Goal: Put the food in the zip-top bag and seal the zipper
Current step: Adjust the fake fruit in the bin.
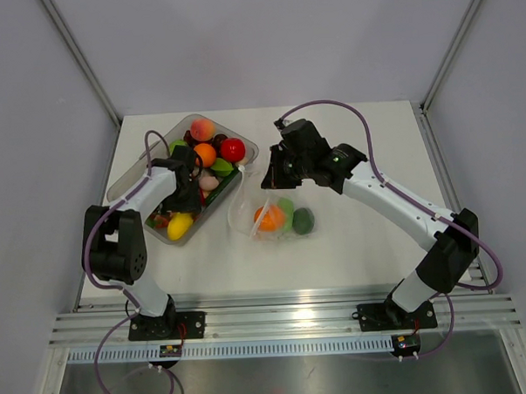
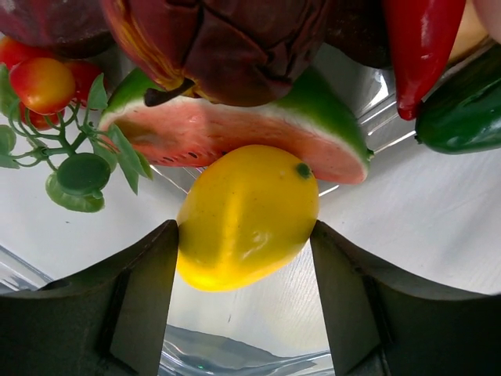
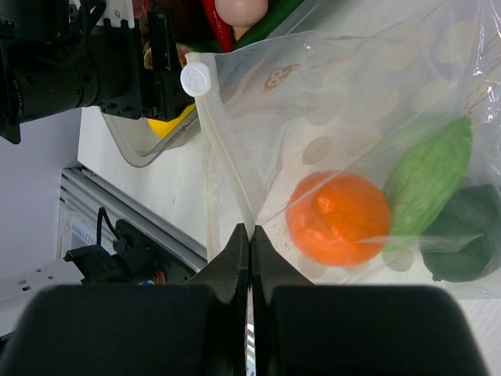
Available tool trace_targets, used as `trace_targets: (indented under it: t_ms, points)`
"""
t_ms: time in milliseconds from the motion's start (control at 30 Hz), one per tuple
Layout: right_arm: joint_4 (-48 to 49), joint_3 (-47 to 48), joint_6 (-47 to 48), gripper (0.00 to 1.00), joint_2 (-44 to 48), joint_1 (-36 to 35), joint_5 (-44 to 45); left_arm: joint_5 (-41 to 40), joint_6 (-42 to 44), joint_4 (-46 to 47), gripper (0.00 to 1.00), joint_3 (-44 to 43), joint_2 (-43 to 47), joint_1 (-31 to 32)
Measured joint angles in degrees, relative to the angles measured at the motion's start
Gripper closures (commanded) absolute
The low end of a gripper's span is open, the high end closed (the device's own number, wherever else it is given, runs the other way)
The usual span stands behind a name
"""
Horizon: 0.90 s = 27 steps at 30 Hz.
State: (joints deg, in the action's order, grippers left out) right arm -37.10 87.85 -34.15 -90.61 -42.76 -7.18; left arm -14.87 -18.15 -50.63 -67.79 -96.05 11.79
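The zip-top bag (image 1: pixel 265 210) lies in mid-table, holding an orange piece (image 3: pixel 338 218) and a light green piece (image 3: pixel 427 180); a dark green piece (image 3: pixel 460 235) shows at its right side. My right gripper (image 3: pixel 250 231) is shut on the bag's mouth edge, on the zipper (image 3: pixel 223 157), below a white slider (image 3: pixel 196 78). In the top view the right gripper (image 1: pixel 275 181) holds that edge raised. My left gripper (image 2: pixel 245 235) is down in the clear tray (image 1: pixel 243 144), its fingers (image 2: pixel 141 290) touching both sides of a yellow lemon (image 2: pixel 246 215).
The tray also holds a watermelon slice (image 2: pixel 235 133), a red chili (image 2: pixel 419 47), a dark green cucumber (image 2: pixel 462 110), cherry tomatoes (image 2: pixel 43 82), a peach (image 1: pixel 201 128), an orange (image 1: pixel 205 154) and a red fruit (image 1: pixel 232 149). Grey walls stand on three sides.
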Motion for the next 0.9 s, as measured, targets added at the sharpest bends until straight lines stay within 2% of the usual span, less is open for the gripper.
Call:
trace_targets:
  t_ms: [200, 500, 633, 900]
  points:
    - [0.0, 0.0, 0.0, 1.0, 0.0, 0.0, 0.0, -1.3, -0.5, -0.7, 0.67, 0.0, 3.0, 0.0]
    - [0.0, 0.0, 0.0, 1.0, 0.0, 0.0, 0.0, -3.8, -1.2, -0.2, 0.86, -0.8, 16.7, 0.0]
    - [0.0, 0.0, 0.0, 1.0, 0.0, 0.0, 0.0, -3.8, -1.3, 1.0, 0.91, -0.8, 19.7, 0.0]
    - [0.0, 0.0, 0.0, 1.0, 0.0, -0.3, 0.0, -3.0, -1.3, 2.4, 0.94, -1.2, 23.0, 0.0]
